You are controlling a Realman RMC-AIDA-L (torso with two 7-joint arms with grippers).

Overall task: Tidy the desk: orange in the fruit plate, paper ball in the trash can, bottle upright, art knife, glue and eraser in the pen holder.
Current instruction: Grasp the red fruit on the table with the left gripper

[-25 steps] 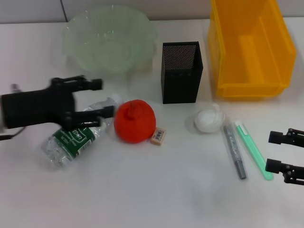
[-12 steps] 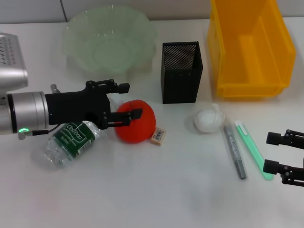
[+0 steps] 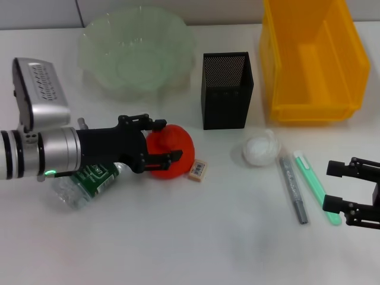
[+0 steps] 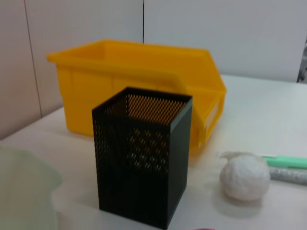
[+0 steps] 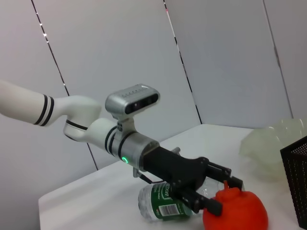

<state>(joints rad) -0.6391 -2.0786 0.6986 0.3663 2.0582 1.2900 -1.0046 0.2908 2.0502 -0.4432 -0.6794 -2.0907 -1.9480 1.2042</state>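
1. At left centre of the head view, the left claw [image 3: 159,140] has slid rightward off the lying bottle [image 3: 83,178] over the last second and now brackets the orange [image 3: 172,151], one finger along its far side and one across its near side.
2. Its fingers are spread around the fruit; whether they press the skin yet I cannot tell. That suggests the orange step is under way, with the grasp about to be made.
3. On the lower right edge of that view, the right claw [image 3: 350,188] hangs spread and empty just beside the green art knife [image 3: 316,185], having crept slightly inward.
4. Red-orange, round and topped with a small stem nub, the orange sits on the white tabletop [image 3: 196,237], with the tiny tan eraser [image 3: 199,169] just beside it.
5. Nothing is sorted yet: the fruit plate [image 3: 95,41], pen holder [image 3: 226,90] and trash can [image 3: 312,59] stand empty along the top, and the paper ball [image 3: 259,149] lies loose.
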